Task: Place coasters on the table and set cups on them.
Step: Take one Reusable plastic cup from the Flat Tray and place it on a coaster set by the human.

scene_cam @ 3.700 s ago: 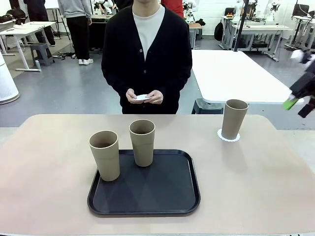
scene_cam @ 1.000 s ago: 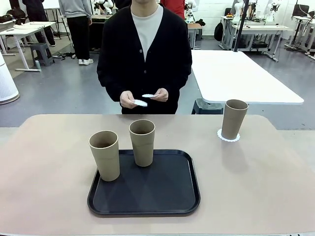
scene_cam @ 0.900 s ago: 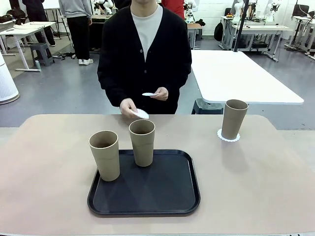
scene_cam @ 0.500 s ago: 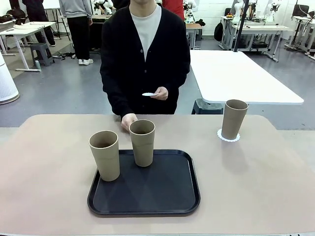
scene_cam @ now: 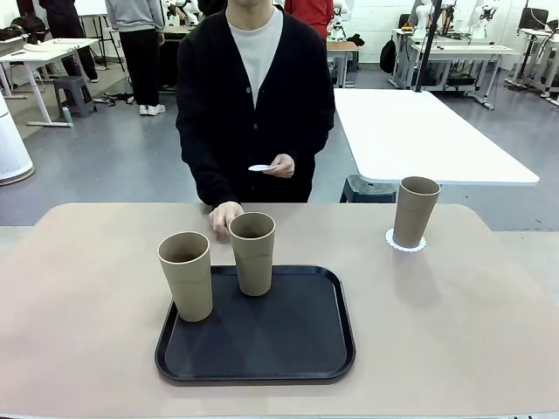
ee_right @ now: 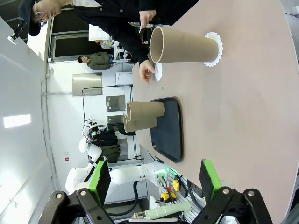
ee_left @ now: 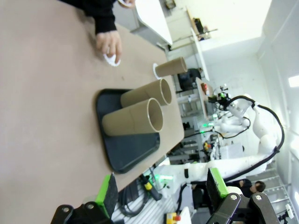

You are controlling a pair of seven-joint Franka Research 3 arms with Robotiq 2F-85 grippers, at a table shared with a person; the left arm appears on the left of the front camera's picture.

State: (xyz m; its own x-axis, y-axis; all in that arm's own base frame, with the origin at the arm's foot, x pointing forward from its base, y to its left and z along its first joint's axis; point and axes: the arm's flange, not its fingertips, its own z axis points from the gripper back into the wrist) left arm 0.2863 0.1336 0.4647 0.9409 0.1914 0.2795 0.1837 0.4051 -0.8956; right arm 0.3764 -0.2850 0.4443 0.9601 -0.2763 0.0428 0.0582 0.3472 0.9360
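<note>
1. Ahead, two cups (scene_cam: 252,253) stand on the tray (scene_cam: 288,336); a third cup (scene_cam: 415,212) sits on its coaster (scene_cam: 406,245).
2. Left gripper (ee_left: 162,186) released; a hand (ee_left: 110,44) presses another coaster (ee_left: 111,60) onto the worktop (ee_left: 42,107).
3. Right gripper (ee_right: 155,177) released; light, crushable cups likely want a mid-wall hold.

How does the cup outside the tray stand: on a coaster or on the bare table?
On a coaster. The cup stands upright, and the scalloped white edge shows around its base.

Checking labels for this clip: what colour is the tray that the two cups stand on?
Black, with no pattern: the tray shows best in the front view.
</note>
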